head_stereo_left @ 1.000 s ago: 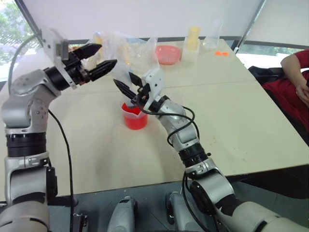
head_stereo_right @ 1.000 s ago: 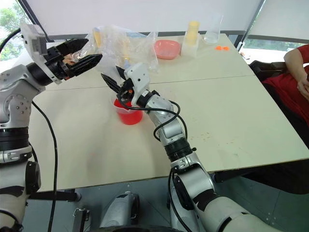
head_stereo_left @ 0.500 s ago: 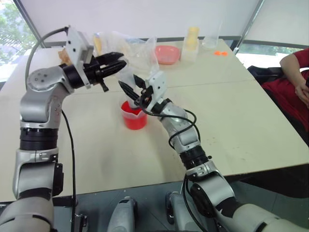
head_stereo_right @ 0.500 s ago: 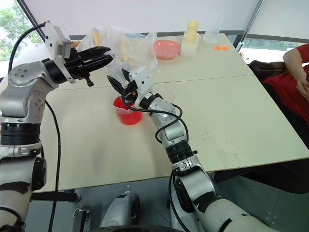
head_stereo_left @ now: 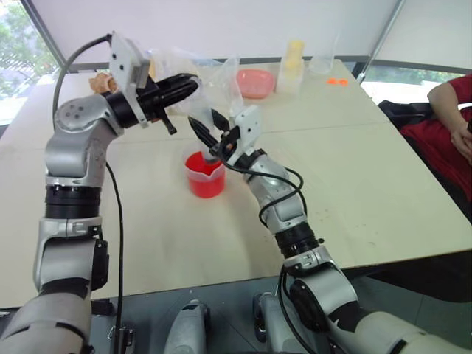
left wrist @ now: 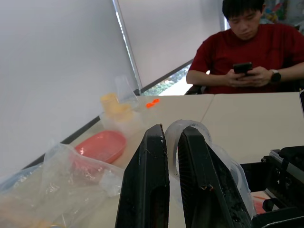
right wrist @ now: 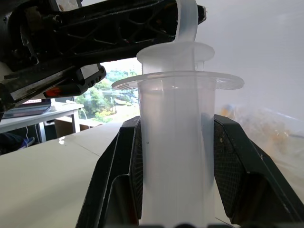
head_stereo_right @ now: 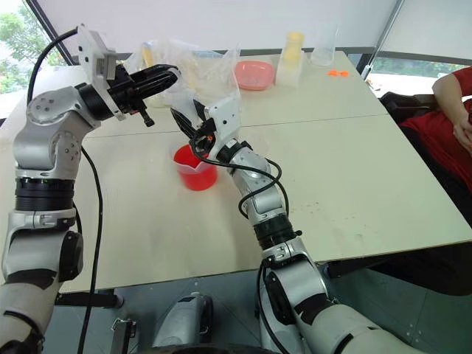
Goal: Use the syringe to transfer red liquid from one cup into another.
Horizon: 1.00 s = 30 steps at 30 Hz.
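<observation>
Right wrist view shows the clear syringe (right wrist: 175,142) upright, barrel clenched by the right pincer (right wrist: 175,180), plunger ring pinched by the left pincer (head_stereo_right: 171,72).

bright, soft daylight from windows

Far edge of beige desk (head_stereo_left: 383,169): crumpled clear plastic bag (head_stereo_left: 199,74), pink bowl (head_stereo_left: 256,82), yellow-filled clear container (head_stereo_left: 293,63), two small orange caps (head_stereo_left: 338,81). Person in red shirt (left wrist: 256,52) seated, holding phone (left wrist: 243,68).
</observation>
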Motion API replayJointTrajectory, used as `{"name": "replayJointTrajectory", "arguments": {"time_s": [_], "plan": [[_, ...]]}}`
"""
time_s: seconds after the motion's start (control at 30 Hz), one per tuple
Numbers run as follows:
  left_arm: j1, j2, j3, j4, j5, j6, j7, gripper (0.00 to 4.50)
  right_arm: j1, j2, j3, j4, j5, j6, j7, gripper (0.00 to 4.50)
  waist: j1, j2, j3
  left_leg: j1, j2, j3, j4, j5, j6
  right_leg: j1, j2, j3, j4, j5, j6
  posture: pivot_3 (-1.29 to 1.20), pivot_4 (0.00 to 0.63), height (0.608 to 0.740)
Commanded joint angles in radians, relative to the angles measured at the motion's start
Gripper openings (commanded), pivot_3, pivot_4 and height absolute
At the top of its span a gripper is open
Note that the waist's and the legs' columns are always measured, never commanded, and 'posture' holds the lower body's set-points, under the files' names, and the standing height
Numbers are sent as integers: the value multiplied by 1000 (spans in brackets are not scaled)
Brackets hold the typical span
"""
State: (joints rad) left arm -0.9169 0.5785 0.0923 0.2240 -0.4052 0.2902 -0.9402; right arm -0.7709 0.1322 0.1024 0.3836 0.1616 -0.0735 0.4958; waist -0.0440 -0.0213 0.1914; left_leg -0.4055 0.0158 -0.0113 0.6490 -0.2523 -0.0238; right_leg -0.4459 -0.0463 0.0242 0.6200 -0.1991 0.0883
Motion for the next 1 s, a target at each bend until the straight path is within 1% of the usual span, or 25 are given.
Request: {"name": "replayJointTrajectory", "arguments": {"time_s": [0.03,0.37,0.6,0.67,0.73,0.8,0.93,1.0], "plan": [[-78,3,59,-16,-8,-30,61,42,35,59,117,-30,-11,19,65,1414,0,0,0,0,0,0,0,0,0,0,0,0,0,0,0,0,150,740],[-126,20,63,42,6,-51,47,42,58,76,139,-26,-17,16,72,1414,0,0,0,0,0,0,0,0,0,0,0,0,0,0,0,0,150,740],[-111,22,62,49,8,-62,43,42,42,75,117,-25,-14,8,54,1414,0,0,0,0,0,0,0,0,0,0,0,0,1,0,0,0,150,740],[-94,23,66,34,-15,-40,27,869,32,69,105,-23,-13,4,49,1414,0,0,0,0,0,0,0,0,0,0,0,0,1,0,0,0,150,740],[-80,29,73,20,-29,-23,17,1592,13,61,86,-14,-10,-1,36,1414,-1,0,0,0,0,0,0,0,0,0,0,0,1,0,0,0,150,740],[-66,38,81,15,-27,-19,21,2640,-10,53,66,-16,-2,-2,23,1414,-1,0,0,0,0,0,0,0,0,0,0,0,1,0,0,0,150,740],[-27,66,86,-13,-28,21,14,4464,-43,38,42,-28,11,-3,7,1414,-1,0,0,0,0,0,0,0,0,0,0,0,1,0,0,0,150,740],[20,100,122,-73,-96,121,-5,4464,-67,24,20,-41,23,4,-4,1414,-2,0,0,0,0,0,0,0,0,0,0,0,5,0,0,0,150,740]]}}
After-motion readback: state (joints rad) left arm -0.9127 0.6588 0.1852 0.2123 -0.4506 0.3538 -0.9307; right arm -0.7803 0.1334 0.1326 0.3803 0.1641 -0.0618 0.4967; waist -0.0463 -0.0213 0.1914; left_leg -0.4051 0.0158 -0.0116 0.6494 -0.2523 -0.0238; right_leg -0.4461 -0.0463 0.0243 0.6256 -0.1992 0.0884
